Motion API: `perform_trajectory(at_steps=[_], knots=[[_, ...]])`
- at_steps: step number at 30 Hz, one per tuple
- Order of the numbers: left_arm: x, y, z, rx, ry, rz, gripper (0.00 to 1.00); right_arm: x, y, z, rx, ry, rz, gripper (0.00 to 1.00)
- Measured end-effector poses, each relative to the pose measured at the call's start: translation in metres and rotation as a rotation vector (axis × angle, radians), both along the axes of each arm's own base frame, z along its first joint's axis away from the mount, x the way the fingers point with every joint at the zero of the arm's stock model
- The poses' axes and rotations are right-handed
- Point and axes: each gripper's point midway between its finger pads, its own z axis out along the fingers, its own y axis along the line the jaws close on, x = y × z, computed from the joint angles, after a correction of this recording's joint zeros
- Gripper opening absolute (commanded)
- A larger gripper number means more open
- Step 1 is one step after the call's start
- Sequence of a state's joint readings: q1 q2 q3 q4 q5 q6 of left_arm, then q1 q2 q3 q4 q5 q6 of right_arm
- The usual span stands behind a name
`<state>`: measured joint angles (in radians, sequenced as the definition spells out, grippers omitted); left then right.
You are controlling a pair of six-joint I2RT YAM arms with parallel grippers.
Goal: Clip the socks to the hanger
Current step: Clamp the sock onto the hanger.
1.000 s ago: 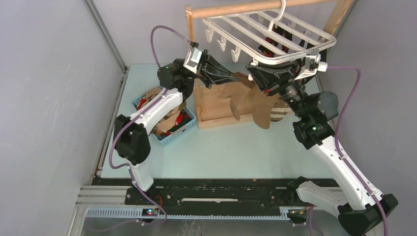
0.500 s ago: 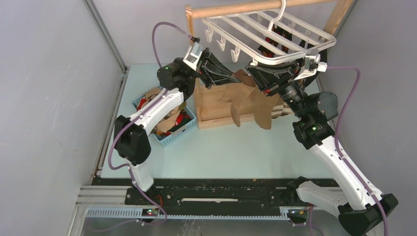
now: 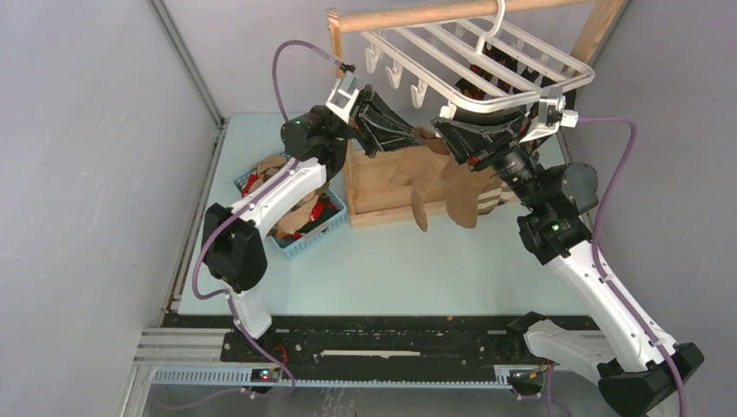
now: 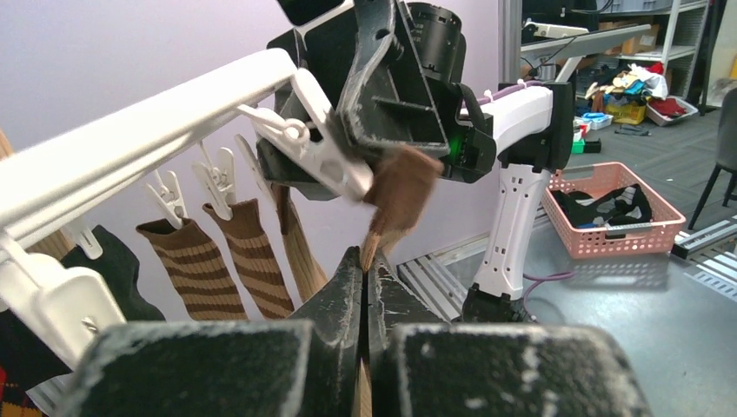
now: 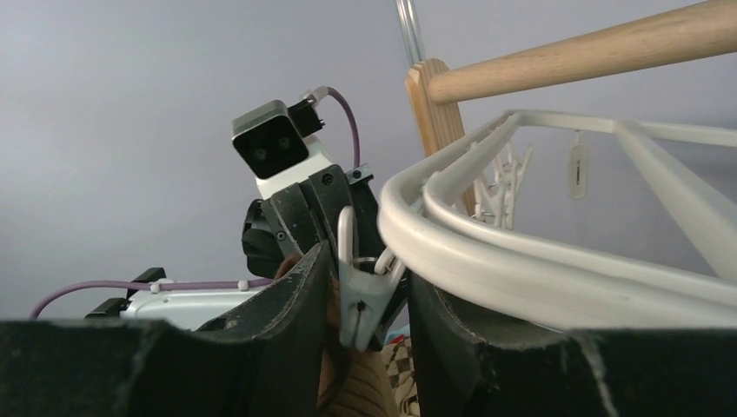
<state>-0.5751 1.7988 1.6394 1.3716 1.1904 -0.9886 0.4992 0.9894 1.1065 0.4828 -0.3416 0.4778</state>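
Hanger (image 3: 487, 54): white frame above both sets of fingers, part loaded.
Striped socks (image 4: 195, 261): already clipped, hanging just beyond the left fingers (image 4: 341, 295) (more fabric appears to wait in the basket (image 3: 315, 241), so much remains).
Tan sock (image 4: 401, 184): cuff raised to a clip (image 5: 361, 300), not visibly gripped by it.
Left fingers: pressed together on that sock.
Right fingers (image 5: 295, 300): narrowly parted, releasing the clip between them.

A wooden rail (image 3: 417, 15) runs across the top of the overhead view, carried on wooden uprights (image 3: 600, 30); below it a wooden box base (image 3: 374, 187) stands on the pale worktop (image 3: 391, 261); a small blue mesh basket (image 3: 311, 240) sits just left of the base; grey walls (image 3: 87, 174) close in both sides; the left wrist view shows a pink basket (image 4: 608, 233) on a grey floor well beyond.
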Motion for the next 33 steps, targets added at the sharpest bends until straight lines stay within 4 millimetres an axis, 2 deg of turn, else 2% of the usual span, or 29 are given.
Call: perform_trajectory(at_steps=[14,21,27,33], knots=[[0.004,-0.001,-0.001,-0.011,0.036,0.008,0.05,-0.017,-0.003,0.002,-0.023,-0.008,0.027,0.72],[0.008,-0.001,0.000,-0.025,0.061,0.019,0.17,-0.028,-0.012,-0.002,-0.077,-0.004,0.017,0.85],[0.015,-0.002,-0.011,-0.017,0.109,0.034,0.26,-0.042,-0.023,-0.014,-0.170,-0.020,-0.004,0.92],[0.023,-0.001,-0.031,0.010,0.189,0.062,0.34,-0.058,-0.033,-0.033,-0.293,-0.044,0.000,0.95]])
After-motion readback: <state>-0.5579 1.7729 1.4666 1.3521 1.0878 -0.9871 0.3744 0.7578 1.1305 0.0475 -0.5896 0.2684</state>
